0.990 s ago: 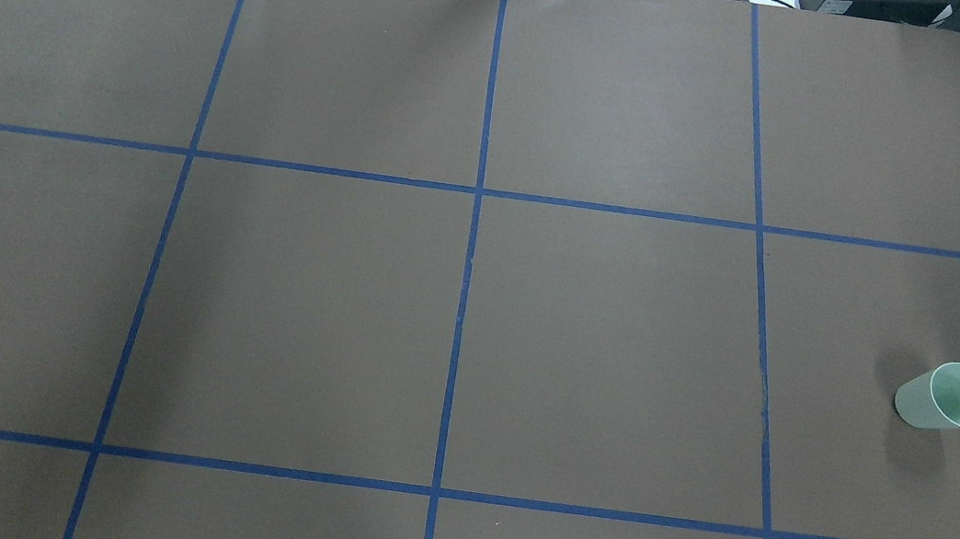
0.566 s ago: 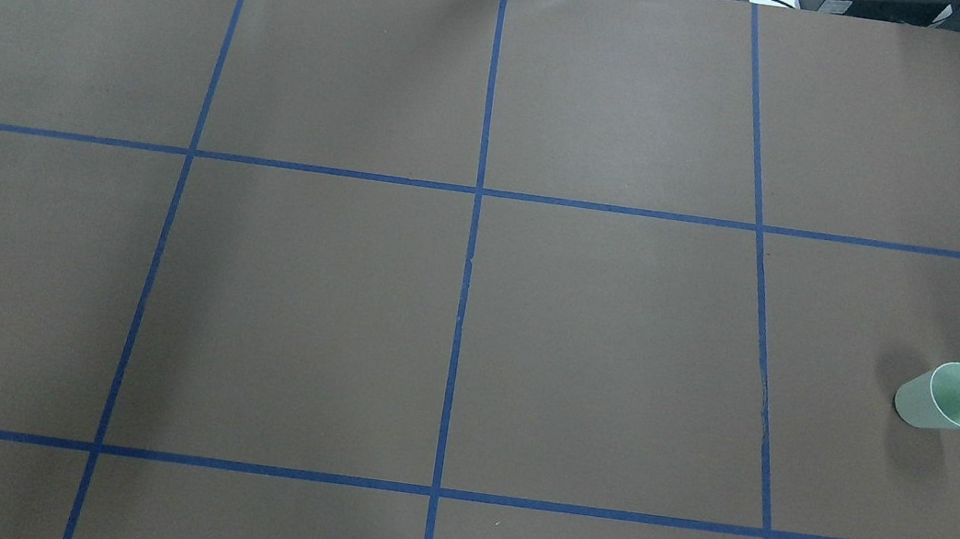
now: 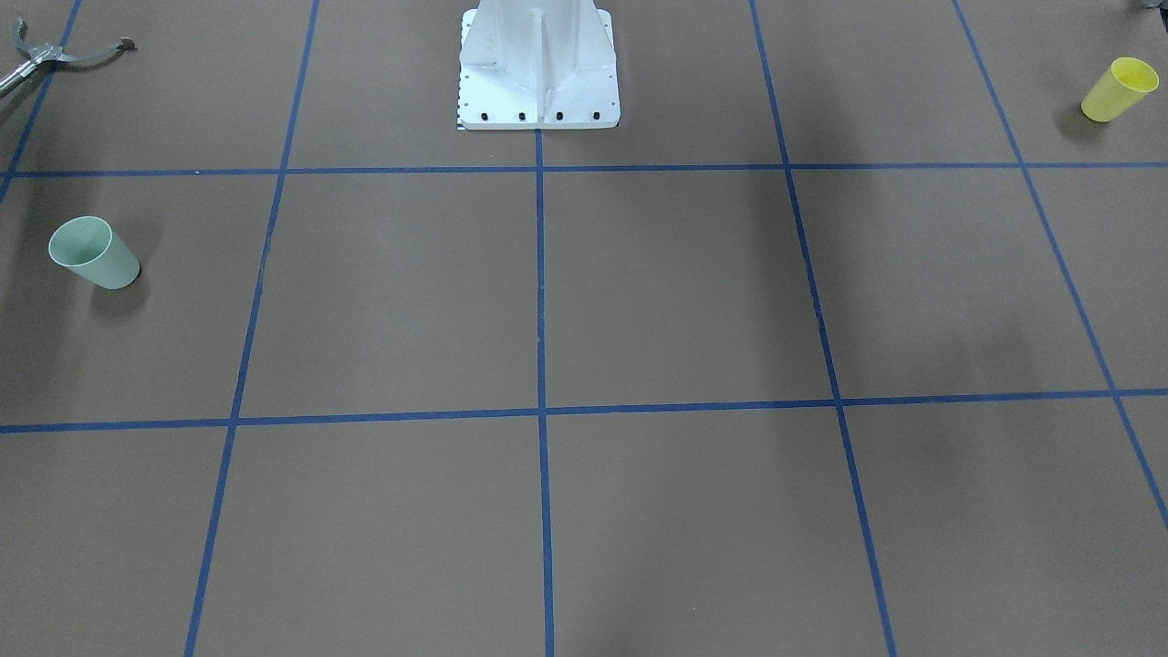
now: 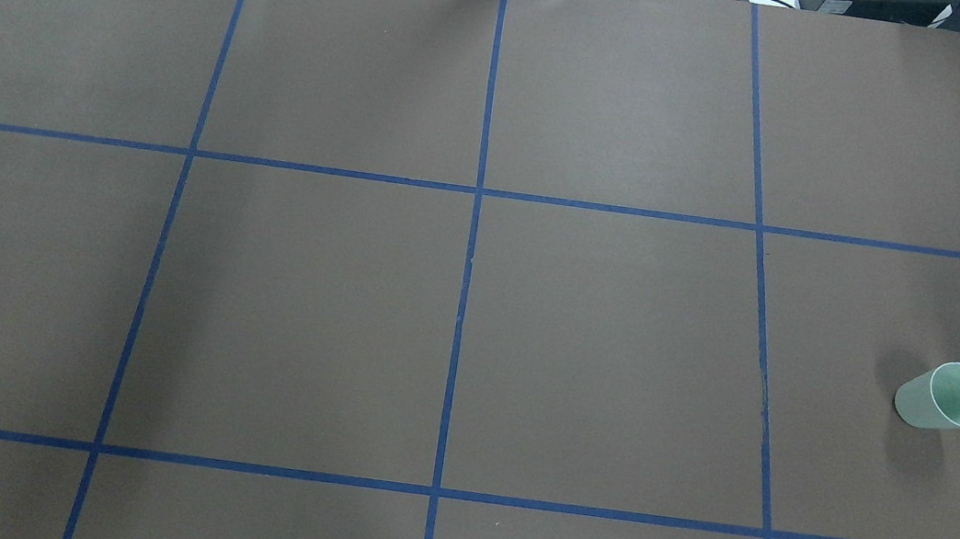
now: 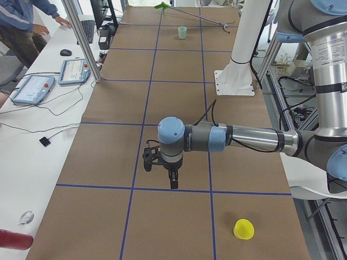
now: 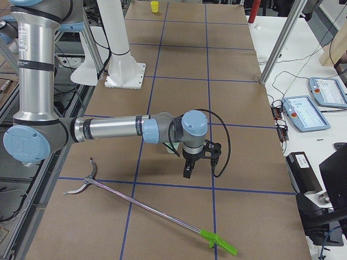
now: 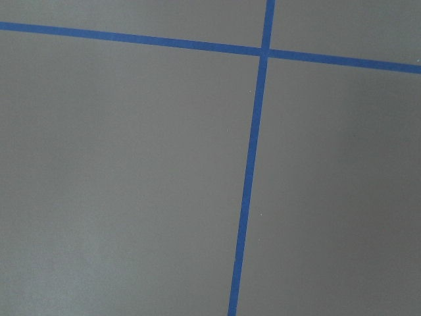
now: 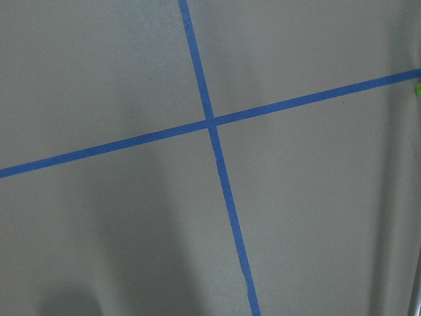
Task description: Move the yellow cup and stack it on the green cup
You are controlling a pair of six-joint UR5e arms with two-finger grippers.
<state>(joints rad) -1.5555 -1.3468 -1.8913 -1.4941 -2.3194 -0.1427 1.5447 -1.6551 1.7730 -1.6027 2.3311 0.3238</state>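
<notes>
The yellow cup (image 3: 1118,88) stands upright, mouth up, near the table end on my left side; it also shows in the exterior left view (image 5: 243,229) and, far off, in the exterior right view (image 6: 154,6). It is out of the overhead view. The green cup (image 4: 946,396) stands upright near the opposite table end (image 3: 91,253) (image 5: 182,32). My left gripper (image 5: 172,183) hangs above the table, apart from the yellow cup. My right gripper (image 6: 190,170) hangs above the table near the green cup's end. Both show only in side views, so I cannot tell whether they are open or shut.
A long metal grabber tool (image 6: 146,208) with a green handle lies on the table near the green cup's end; its claw shows in the front view (image 3: 46,55). The white robot pedestal (image 3: 538,64) stands at the table's robot-side edge. A person (image 5: 21,21) sits at the side bench.
</notes>
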